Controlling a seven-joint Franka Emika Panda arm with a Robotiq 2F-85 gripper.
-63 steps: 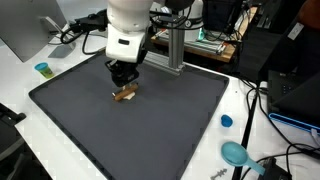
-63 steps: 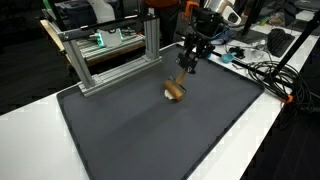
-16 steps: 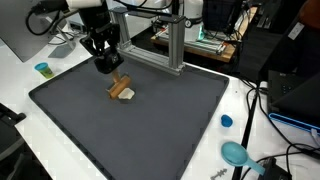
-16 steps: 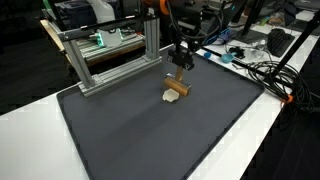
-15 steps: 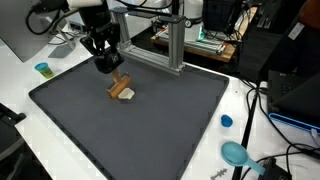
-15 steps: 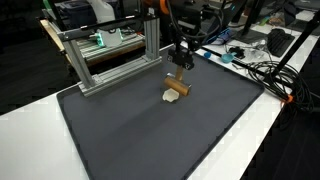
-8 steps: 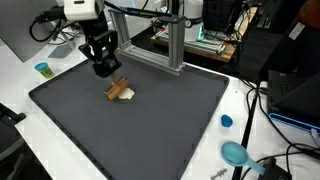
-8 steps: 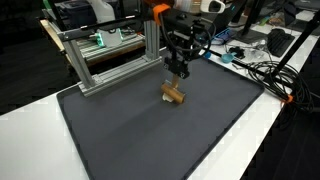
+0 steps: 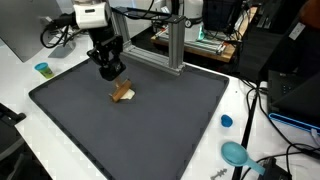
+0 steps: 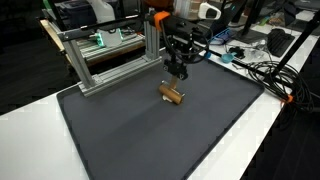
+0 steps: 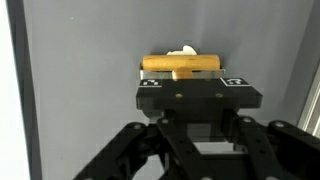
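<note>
In an exterior view my gripper (image 10: pixel 177 72) holds a wooden roller by its handle; wrist view adds 1 white piece (image 11: pixel 183 52) touching it.

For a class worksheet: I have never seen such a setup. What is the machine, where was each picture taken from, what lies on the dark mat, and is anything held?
It is one robot arm ending in a gripper, a two-fingered claw. Two pictures come from cameras standing outside the robot; the third from a camera on its wrist, looking past the gripper. On the dark mat lies a white piece. The gripper holds a small wooden roller by its handle.
</note>
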